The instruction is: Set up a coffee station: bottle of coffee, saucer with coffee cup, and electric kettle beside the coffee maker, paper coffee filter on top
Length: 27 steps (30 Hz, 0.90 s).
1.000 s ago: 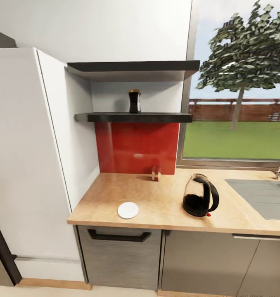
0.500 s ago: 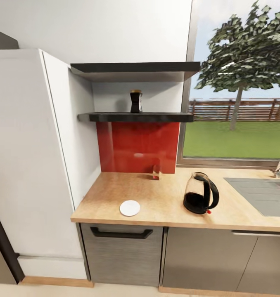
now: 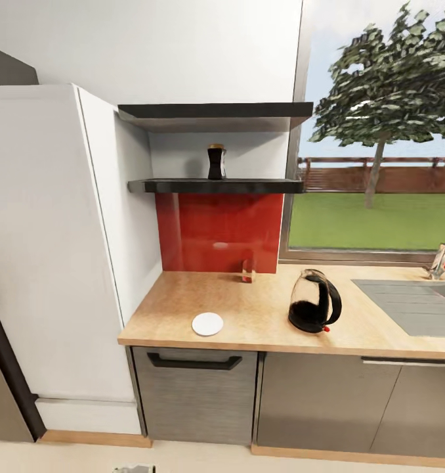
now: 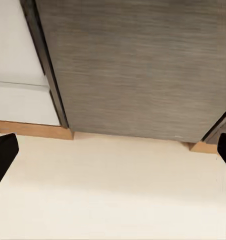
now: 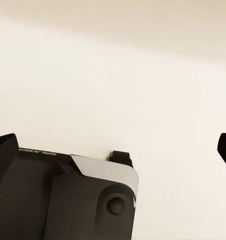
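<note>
The bottle of coffee (image 3: 216,162), dark with a yellow cap, stands on the lower black kitchen shelf (image 3: 216,186). On the beige kitchen countertop (image 3: 262,328) lies the white saucer (image 3: 207,324) near the front edge. The clear electric kettle (image 3: 313,302) with its black handle stands to the saucer's right. The coffee maker, paper coffee filter and coffee cup are out of view. My left gripper (image 4: 113,155) is open, low down in front of a grey cabinet door (image 4: 138,65). My right gripper (image 5: 113,150) is open over the pale floor, above my own dark base (image 5: 63,200).
A small red-and-white carton (image 3: 249,270) stands against the red backsplash (image 3: 219,230). A sink (image 3: 413,305) with a faucet (image 3: 440,261) is set in the counter at the right. A tall white unit (image 3: 52,249) bounds the counter's left end. Grey cabinets (image 3: 196,387) run below.
The whole head view has shifted, so the camera has moved a little back from the counter. The bottle, saucer and kettle stay where they were.
</note>
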Motion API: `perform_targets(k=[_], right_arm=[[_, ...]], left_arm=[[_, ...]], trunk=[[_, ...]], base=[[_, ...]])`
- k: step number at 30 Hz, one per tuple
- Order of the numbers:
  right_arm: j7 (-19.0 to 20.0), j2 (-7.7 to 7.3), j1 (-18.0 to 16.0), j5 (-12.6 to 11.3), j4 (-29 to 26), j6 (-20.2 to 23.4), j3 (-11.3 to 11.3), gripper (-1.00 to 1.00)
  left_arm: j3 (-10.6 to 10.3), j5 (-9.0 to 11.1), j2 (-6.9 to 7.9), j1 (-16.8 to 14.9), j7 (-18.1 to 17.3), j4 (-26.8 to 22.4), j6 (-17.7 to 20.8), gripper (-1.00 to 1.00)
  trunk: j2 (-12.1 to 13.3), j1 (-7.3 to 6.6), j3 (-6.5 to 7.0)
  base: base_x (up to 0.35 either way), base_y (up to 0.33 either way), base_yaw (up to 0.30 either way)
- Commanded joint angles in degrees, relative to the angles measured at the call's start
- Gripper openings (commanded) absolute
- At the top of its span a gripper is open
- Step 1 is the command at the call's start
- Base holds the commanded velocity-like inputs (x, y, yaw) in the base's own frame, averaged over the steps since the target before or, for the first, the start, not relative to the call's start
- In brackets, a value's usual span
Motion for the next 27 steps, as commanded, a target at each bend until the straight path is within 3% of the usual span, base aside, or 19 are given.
perform_targets(k=[1,5,8,12,13,16,19,23,24,26,27], right_arm=[[-0.33,-0.02,0.00,-0.44,-0.12,0.32,0.48,1.00],[-0.35,-0.02,0.00,-0.44,-0.12,-0.05,0.48,1.00],[-0.36,-0.02,0.00,-0.44,-0.12,-1.18,0.48,1.00],[-0.35,-0.02,0.00,-0.44,-0.10,-2.79,0.48,1.00],[-0.32,-0.02,0.00,-0.44,-0.11,-3.19,0.48,1.00],[-0.32,-0.02,0.00,-0.44,-0.10,-3.28,0.48,1.00],[-0.32,-0.03,0.00,-0.44,-0.10,-3.34,0.48,1.00],[-0.33,-0.04,0.00,-0.44,-0.10,-3.37,0.48,1.00],[-0.32,-0.07,0.00,-0.44,-0.11,-3.38,0.48,1.00],[-0.34,-0.08,0.00,-0.44,-0.11,-3.38,0.48,1.00],[-0.33,-0.08,0.00,-0.44,-0.10,-3.39,0.48,1.00]], left_arm=[[-0.05,0.00,-0.08,0.04,0.03,-4.50,-0.44,1.00],[-0.33,0.19,-0.32,0.04,0.05,-14.65,-0.83,1.00],[-0.44,0.25,-1.31,0.04,0.07,-20.29,-0.91,1.00],[-0.61,0.30,-5.02,0.04,0.07,-29.99,-0.87,1.00],[-1.52,0.32,-6.82,-0.03,0.23,-36.48,0.15,1.00],[-3.07,0.32,-7.33,-0.90,0.59,-38.92,3.42,1.00],[-4.36,0.32,-7.33,-4.95,2.17,-40.79,9.31,1.00],[-5.32,0.35,-7.33,-14.26,5.14,-41.55,16.67,1.00],[-6.13,0.38,-7.33,-20.40,5.97,-41.56,21.63,1.00],[-6.55,0.39,-7.33,-24.29,6.28,-41.43,24.71,1.00],[-7.16,0.37,-7.33,-33.28,6.69,-41.06,31.09,1.00]], trunk=[[-0.03,0.02,-0.01],[-0.03,0.02,-0.01],[-0.03,0.02,-0.01],[-0.03,0.02,-0.01],[-0.03,0.02,-0.01],[-0.03,0.02,-0.01],[-0.03,0.02,-0.01],[-0.03,0.02,-0.01],[-0.03,0.02,-0.01],[-0.03,0.02,-0.01],[-0.03,0.02,-0.01]], base=[[-0.010,0.000,0.000],[-0.006,0.000,0.000],[-0.002,0.000,0.000],[0.000,0.000,0.000],[0.000,0.000,0.000],[0.000,0.000,0.000],[0.000,0.000,0.000],[0.000,0.000,0.000],[0.000,0.000,0.000],[0.000,0.000,0.000],[0.000,0.000,0.000]])
